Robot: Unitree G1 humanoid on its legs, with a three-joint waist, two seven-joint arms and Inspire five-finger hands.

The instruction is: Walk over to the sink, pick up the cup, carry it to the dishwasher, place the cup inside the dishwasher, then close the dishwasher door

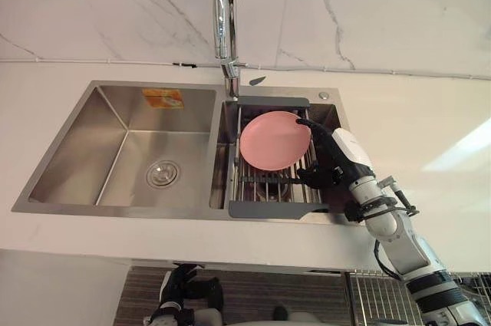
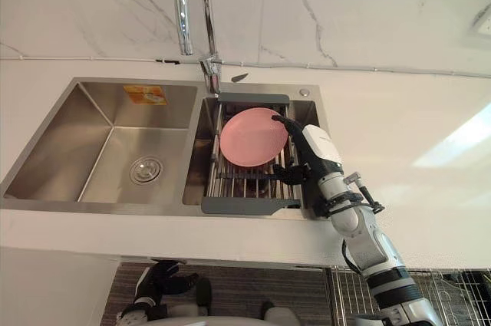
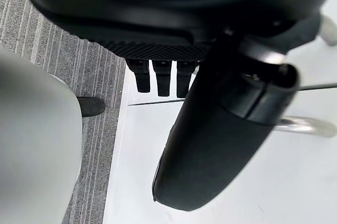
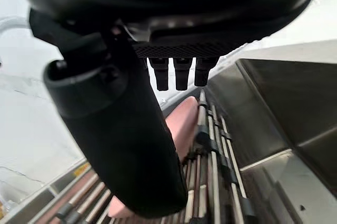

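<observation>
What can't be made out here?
- Bottom of the right basin: drying rack and plate cover it.
- Wire rack under the counter: cut by the bottom edge.

You've got a pink plate (image 1: 274, 140) leaning tilted in a grey-framed roll-bar drying rack (image 1: 265, 209), which sits just below the base of a tall chrome faucet (image 1: 224, 11). Left of the rack and well apart from it there's a round drain strainer (image 1: 163, 174), with an orange sticker (image 1: 163, 98) further back, left of the faucet base. You also see a white countertop (image 1: 430, 134) all around, a white veined marble wall (image 1: 368, 11) behind, and grey striped floor (image 3: 52, 55) below.
</observation>
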